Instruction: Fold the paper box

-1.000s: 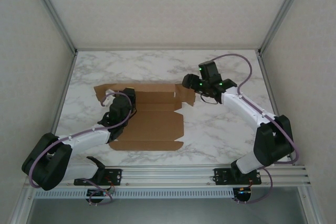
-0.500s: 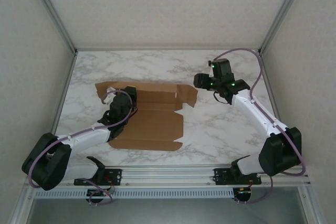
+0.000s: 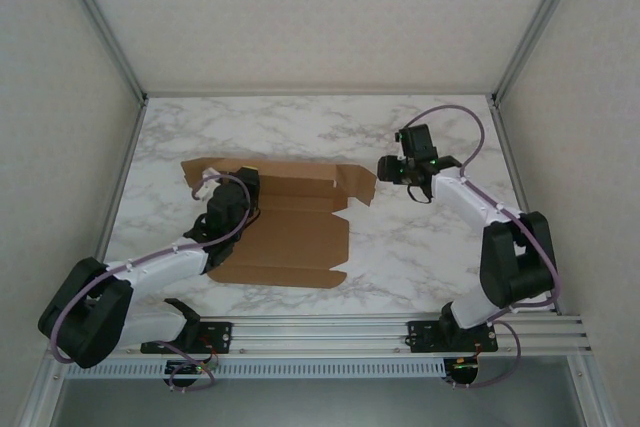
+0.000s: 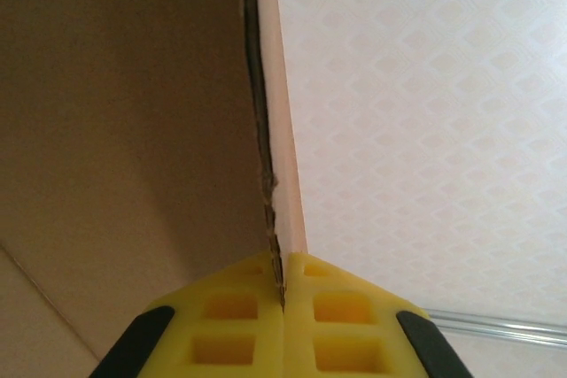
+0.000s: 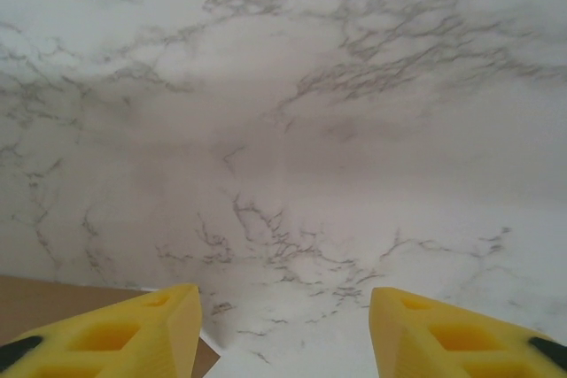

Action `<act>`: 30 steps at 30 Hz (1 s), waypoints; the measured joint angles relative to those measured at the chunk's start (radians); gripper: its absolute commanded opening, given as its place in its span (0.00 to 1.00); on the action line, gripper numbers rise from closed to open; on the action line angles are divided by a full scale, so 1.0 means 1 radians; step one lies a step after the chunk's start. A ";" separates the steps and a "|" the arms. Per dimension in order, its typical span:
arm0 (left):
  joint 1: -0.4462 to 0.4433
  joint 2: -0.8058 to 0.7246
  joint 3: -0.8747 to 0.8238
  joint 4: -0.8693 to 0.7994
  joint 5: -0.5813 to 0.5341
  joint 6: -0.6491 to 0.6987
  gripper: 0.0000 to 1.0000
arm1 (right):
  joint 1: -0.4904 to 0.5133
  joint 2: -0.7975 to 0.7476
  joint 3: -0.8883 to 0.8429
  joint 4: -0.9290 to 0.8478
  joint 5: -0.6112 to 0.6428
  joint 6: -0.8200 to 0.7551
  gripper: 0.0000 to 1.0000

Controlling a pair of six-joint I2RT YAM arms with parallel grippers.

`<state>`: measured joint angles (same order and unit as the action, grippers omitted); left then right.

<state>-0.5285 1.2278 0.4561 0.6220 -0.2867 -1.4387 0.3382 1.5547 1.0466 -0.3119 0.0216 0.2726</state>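
White marble-pattern table [image 3: 420,247], grey veins, smooth. Paper box [image 3: 290,232] is a plain brown matte cardboard die-cut sheet lying mostly flat on the left-centre of the table, with notched flaps at both ends and the right flap tilted up slightly. Left gripper [image 3: 205,185] sits at the top edge of the sheet's raised back wall, left of its middle. In the left wrist view its yellow pads [image 4: 230,316] are pinched tight on the thin raw edge of the cardboard [image 4: 133,130], which stands upright there, with a diamond-textured wall panel [image 4: 425,112] behind. Right gripper [image 3: 388,167] is just beside the right flap, apart from it. Its yellow fingers [image 5: 133,325] are partly open over bare marble, with a brown cardboard corner [image 5: 53,294] at lower left. Nothing is between them.
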 measured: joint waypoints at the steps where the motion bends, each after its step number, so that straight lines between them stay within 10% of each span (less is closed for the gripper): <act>1: 0.000 -0.001 0.000 -0.001 0.000 0.000 0.00 | 0.000 0.002 -0.018 0.017 -0.019 0.000 0.49; 16: 0.001 0.011 0.013 -0.022 0.007 0.004 0.00 | 0.054 -0.005 -0.198 0.220 -0.326 -0.018 0.43; 30: 0.011 0.012 0.015 -0.036 0.011 0.022 0.00 | 0.164 -0.046 -0.202 0.268 -0.266 -0.250 0.46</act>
<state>-0.5171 1.2396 0.4713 0.5861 -0.2752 -1.4166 0.5022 1.5085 0.8448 -0.0437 -0.2447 0.0227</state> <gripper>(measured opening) 0.049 0.454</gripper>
